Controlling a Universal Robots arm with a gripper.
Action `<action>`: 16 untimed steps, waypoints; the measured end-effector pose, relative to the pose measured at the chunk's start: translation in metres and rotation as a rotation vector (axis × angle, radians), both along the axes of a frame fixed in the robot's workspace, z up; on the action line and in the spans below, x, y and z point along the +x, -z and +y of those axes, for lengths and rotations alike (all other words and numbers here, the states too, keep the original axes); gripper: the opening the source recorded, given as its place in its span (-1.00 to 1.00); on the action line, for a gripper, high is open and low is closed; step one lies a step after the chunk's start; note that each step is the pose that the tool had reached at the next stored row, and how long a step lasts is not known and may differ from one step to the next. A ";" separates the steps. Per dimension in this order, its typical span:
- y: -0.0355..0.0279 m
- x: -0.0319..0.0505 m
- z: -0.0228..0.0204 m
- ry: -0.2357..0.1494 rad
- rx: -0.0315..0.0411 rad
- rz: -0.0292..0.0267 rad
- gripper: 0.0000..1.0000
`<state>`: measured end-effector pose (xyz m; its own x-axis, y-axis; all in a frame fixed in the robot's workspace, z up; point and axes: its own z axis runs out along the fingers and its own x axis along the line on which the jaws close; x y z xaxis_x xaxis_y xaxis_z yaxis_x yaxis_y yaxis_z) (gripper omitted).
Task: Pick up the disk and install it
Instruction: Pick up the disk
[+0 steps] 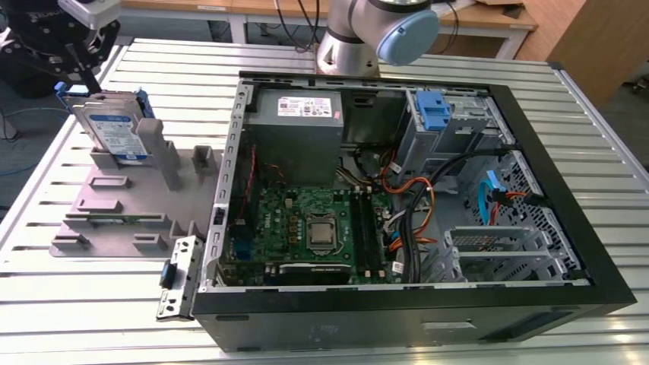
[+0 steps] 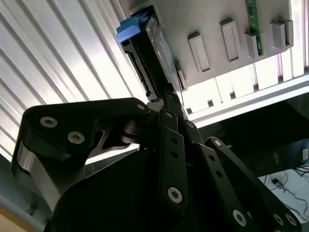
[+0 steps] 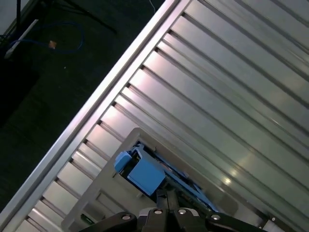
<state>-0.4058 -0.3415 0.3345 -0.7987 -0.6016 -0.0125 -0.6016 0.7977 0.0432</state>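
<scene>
Standing on edge, silver blue-railed disk [image 1: 114,125]

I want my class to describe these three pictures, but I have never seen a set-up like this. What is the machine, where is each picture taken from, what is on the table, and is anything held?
The machine is a single robot arm standing on a slatted metal table. The exterior view comes from a camera placed off the arm. Both wrist views come from cameras riding on the arm, looking past its black hand. On the table are an open computer case and, at the exterior view's left, a grey plastic tray. A silver disk with blue side rails stands upright in that tray. The hand is right at the disk's top edge. The pictures do not settle whether it has gripped the disk.
</scene>
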 end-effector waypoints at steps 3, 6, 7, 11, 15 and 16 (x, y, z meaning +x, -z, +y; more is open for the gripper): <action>0.0002 0.0000 0.0000 -0.056 0.0000 0.0000 -0.79; 0.0004 0.0000 0.0000 -0.109 0.0001 -0.0002 -0.79; 0.0005 0.0000 0.0000 -0.128 0.0001 -0.0002 -0.79; 0.0007 0.0000 0.0000 -0.201 0.0001 -0.0003 -0.79; 0.0010 0.0000 0.0000 -0.274 0.0000 -0.0006 -0.79; 0.0011 0.0000 0.0000 -0.292 0.0000 -0.0007 -0.79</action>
